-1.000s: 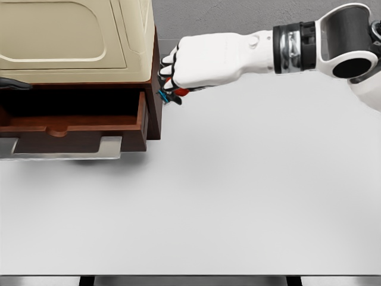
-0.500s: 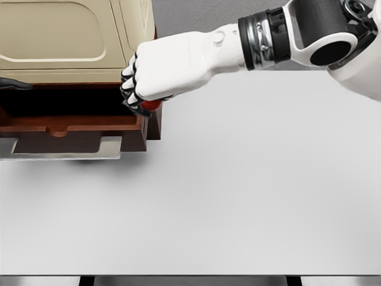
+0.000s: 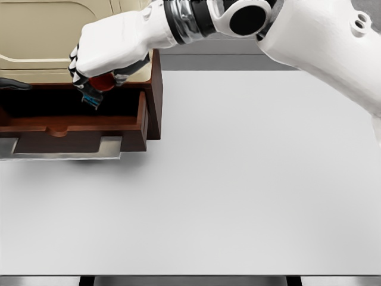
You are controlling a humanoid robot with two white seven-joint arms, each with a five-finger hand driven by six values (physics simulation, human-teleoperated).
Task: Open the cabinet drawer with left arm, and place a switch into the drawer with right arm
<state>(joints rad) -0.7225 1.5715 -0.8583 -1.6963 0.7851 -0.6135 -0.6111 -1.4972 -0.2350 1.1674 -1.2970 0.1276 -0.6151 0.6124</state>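
Note:
My right hand reaches in from the upper right and hovers over the open drawer of the brown cabinet. Its fingers are curled around a small switch with a red top and a blue part showing below the fist. The drawer is pulled out toward me, and its dark inside shows beneath the hand. A dark fingertip of the left hand shows at the far left edge, next to the drawer opening; the rest of that hand is out of frame.
A cream-coloured appliance sits on top of the cabinet. The drawer front carries a metal handle plate. The white tabletop stretches to the right and toward me, ending at its front edge near the bottom.
The right hand, holding the switch, has travelled left from beside the cabinet's right side to above the open drawer. The drawer and the left fingertip have not moved.

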